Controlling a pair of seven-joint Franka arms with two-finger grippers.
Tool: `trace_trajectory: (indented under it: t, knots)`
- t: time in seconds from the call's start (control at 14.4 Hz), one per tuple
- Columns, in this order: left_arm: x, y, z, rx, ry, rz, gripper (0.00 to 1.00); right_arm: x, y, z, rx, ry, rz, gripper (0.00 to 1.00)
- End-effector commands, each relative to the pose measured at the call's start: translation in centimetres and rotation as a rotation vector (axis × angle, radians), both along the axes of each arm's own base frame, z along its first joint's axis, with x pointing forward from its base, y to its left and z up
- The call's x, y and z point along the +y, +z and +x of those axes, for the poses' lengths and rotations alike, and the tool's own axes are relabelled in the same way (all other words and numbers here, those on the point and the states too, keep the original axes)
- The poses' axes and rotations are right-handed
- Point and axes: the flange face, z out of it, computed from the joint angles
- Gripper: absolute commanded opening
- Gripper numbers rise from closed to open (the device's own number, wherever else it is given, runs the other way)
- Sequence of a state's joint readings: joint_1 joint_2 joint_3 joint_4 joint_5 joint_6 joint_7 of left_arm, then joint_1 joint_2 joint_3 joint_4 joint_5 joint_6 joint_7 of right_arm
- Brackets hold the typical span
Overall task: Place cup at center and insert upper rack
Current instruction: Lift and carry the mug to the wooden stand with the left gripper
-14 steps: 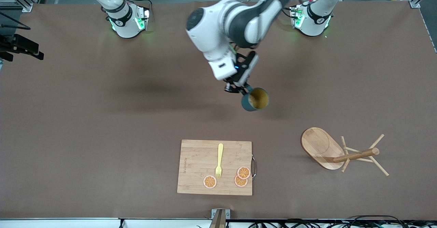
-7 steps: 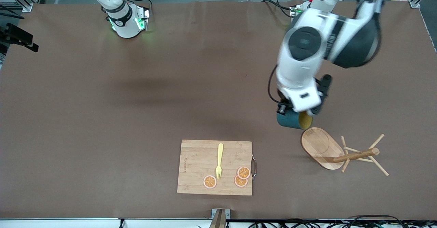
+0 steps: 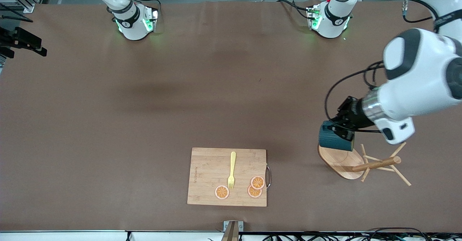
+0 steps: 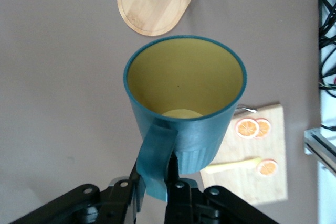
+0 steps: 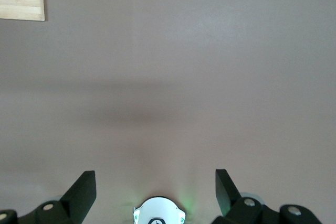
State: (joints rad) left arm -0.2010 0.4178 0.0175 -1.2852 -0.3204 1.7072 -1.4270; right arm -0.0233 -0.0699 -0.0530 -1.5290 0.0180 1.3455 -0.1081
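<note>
The cup [image 3: 335, 139] is clamped by its handle in the left gripper [image 3: 343, 131] over the rack [image 3: 357, 161] at lower right; placing it on the rack is required, while the right gripper [image 5: 156, 190] waits open.

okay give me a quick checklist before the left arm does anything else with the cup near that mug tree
1. Left gripper shut on the cup by its handle: ok.
2. Cup empty: ok.
3. Upper rack standing upright: ok, it stands on its flat base.
4. Cup clear of the rack's base: ok.
5. Right gripper open, waiting over bare table: ok.
6. Cutting board away from the cup: ok.
</note>
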Motion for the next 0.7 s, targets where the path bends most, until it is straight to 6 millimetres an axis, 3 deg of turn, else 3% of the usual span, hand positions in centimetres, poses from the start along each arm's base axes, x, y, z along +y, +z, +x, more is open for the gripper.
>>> trace_trajectory:
  t: [0.0, 0.28, 0.63]
  knots:
    - [3.1, 0.7, 1.0, -0.008, 0.049, -0.13, 0.0, -0.1, 0.3, -0.6, -0.015, -0.014, -0.002, 1.0]
    - [8.7, 0.9, 2.4, 0.005, 0.168, -0.376, 0.0, 0.3, 0.4, -0.6, -0.02, -0.006, -0.003, 1.0]
    - [11.0, -1.7, 4.1, -0.009, 0.205, -0.524, 0.01, 0.7, 0.4, -0.5, -0.021, 0.005, -0.003, 1.0]
